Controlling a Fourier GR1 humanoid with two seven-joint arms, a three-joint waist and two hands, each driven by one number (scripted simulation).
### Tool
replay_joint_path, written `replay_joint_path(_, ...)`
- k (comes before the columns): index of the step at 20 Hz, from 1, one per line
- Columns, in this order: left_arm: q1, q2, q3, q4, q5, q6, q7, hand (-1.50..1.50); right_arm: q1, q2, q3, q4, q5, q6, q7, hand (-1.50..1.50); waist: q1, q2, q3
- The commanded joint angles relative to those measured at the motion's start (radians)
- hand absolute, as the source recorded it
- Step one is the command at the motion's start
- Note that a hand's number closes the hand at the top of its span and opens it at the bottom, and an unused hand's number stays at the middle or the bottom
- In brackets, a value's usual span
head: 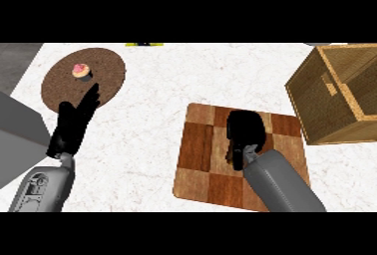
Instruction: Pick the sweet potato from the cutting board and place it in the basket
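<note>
Hovering over the cutting board [202, 164], right hand [245, 133] looks curled, maybe on the hidden sweet potato; basket [335, 94] sits just right; left hand [74, 127] open.

Counter: white marbled top [162, 124] below me.
Far left: round brown plate [70, 92] lying on it.
Centre: checkered wooden cutting board [202, 164] lying flat.
Far right: wooden basket [335, 94] standing on it.
</note>
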Motion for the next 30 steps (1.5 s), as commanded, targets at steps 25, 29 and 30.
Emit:
replay_joint_path(25,0.028,-0.008,0.022,0.013,-0.009,-0.016,-0.015,0.00,-0.435,0.077,-0.213,-0.519,-0.208,-0.117,0.313,1.50,-0.023,-0.002,0.008)
replay_joint_path(29,-0.001,-0.008,0.028,-0.007,-0.012,-0.007,0.023,0.00,-0.593,0.055,-0.339,-0.511,-0.269,-0.039,0.383,1.50,-0.015,0.000,0.008)
replay_joint_path(30,0.008,0.050,0.088,0.020,0.050,-0.079,-0.021,0.00,-0.581,0.012,-0.364,-0.505,-0.267,-0.023,0.369,1.50,-0.015,0.002,0.008)
